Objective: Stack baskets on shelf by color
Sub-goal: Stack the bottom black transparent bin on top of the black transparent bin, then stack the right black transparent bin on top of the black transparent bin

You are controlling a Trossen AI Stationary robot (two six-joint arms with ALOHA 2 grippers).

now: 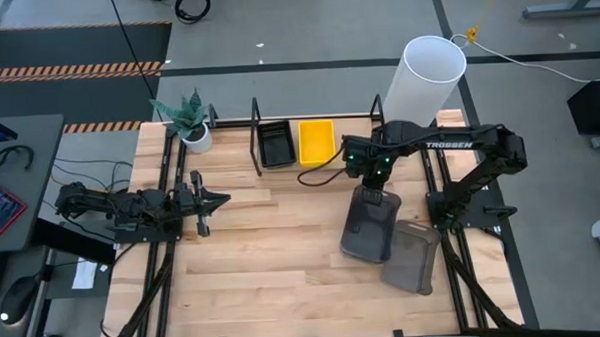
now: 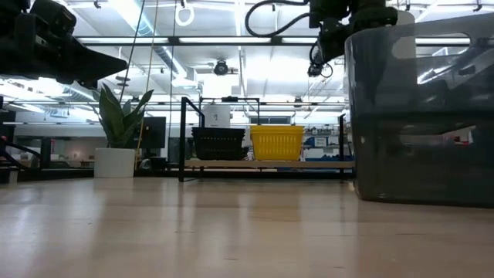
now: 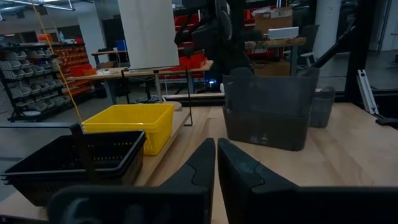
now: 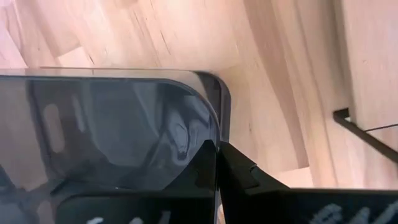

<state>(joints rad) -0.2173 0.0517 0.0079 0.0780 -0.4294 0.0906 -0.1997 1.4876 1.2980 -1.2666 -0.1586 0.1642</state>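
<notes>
Two nested dark grey baskets (image 1: 368, 229) stand right of the table's middle, also seen in the low view (image 2: 421, 116) and the left wrist view (image 3: 267, 112). My right gripper (image 1: 375, 191) is shut on their far end. Another grey basket (image 1: 413, 257) lies just to their right and nearer. On the black rod shelf (image 1: 256, 140) at the far edge sit stacked black slatted baskets (image 1: 275, 144) and yellow baskets (image 1: 316, 141). My left gripper (image 1: 209, 202) hovers shut over the table's left part, touching nothing. My right gripper (image 4: 217, 146) pinches the grey basket's far short rim (image 4: 219, 121) beside a rounded corner, one finger inside the basket and one outside. It comes from above, pointing down. The basket stands level and its bottom (image 2: 421, 199) seems to rest inside the lower basket.
A tall white cylinder (image 1: 429, 76) stands at the far right behind the right arm. A potted plant (image 1: 190, 122) sits at the far left corner, left of the shelf. Bare wood (image 1: 273, 249) lies between the two arms and toward the near edge.
</notes>
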